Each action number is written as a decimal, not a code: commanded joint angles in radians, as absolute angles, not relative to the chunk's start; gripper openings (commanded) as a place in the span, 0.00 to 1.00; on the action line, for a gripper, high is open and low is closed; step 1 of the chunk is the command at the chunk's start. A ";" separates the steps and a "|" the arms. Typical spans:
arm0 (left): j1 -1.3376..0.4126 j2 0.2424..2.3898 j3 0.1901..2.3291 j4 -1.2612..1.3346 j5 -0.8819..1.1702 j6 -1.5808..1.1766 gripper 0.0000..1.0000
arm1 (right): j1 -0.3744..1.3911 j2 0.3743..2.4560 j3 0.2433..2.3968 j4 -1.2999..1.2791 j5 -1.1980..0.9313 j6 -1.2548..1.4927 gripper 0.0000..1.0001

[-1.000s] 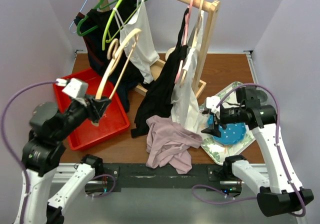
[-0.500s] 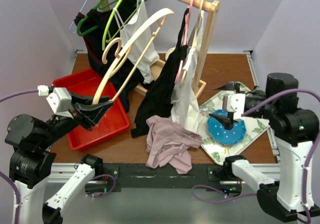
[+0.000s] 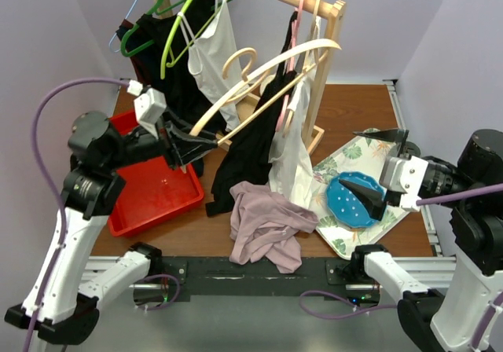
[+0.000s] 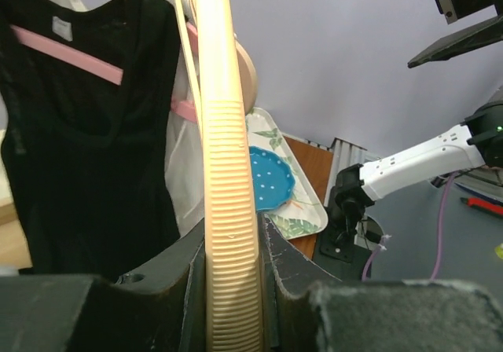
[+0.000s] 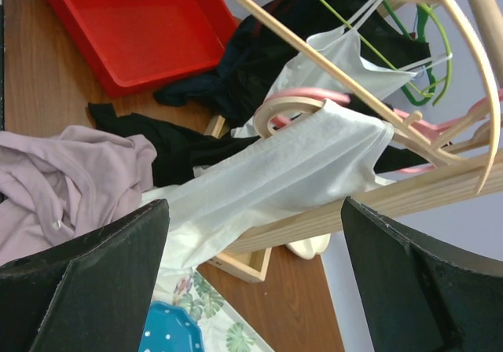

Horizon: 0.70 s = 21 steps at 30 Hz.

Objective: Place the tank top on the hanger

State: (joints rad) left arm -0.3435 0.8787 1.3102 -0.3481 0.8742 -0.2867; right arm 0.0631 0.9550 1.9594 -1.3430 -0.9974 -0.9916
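We find the left gripper (image 3: 191, 141) closed on one end of the hanger (image 3: 259, 75). In the left wrist view, its fingers (image 4: 185, 277) press against both sides of the ribbed wooden arm, and no gap shows between finger and wood. The hanger is held in the air above the bench (image 3: 357, 108). It is tilted, with the gripped end low and the free end high, near the upright post of the garment rack (image 3: 336, 34). We cannot tell whether the free end touches the post or the clothes hung there. The hanger is bare.

The tank top (image 3: 263, 226) lies in a crumpled heap at the near edge of the bench, between the two arm bases. Part of it hangs over the front edge. It lies just beside the lower ends of a black garment (image 3: 251, 144) and a white tank top (image 3: 292, 163), both of which hang from the rack. Neither gripper touches it.

The right gripper (image 3: 376, 163) hovers at the right side of the bench, above a blue plate (image 3: 350, 203) that sits on a leaf-patterned tray (image 3: 342, 246). Its jaws are spread wide and hold nothing.

A red tray (image 3: 149, 199) rests on the left side of the bench, beneath the left arm.
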 commanded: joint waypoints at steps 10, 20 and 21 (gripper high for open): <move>-0.456 0.950 1.364 -0.236 1.002 -0.270 0.00 | 0.026 0.996 2.074 -1.493 -1.094 -0.914 0.94; -0.572 0.988 1.345 -0.423 1.009 -0.160 0.00 | 0.002 0.996 2.071 -1.447 -1.115 -0.839 0.94; -0.584 0.991 1.344 -0.440 1.003 -0.147 0.00 | 0.003 0.996 2.051 -1.428 -1.114 -0.828 0.94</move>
State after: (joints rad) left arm -0.5346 0.9787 1.3186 -0.3641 0.9859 -0.2230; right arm 0.0063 0.9859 2.0766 -1.3426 -1.0943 -0.9024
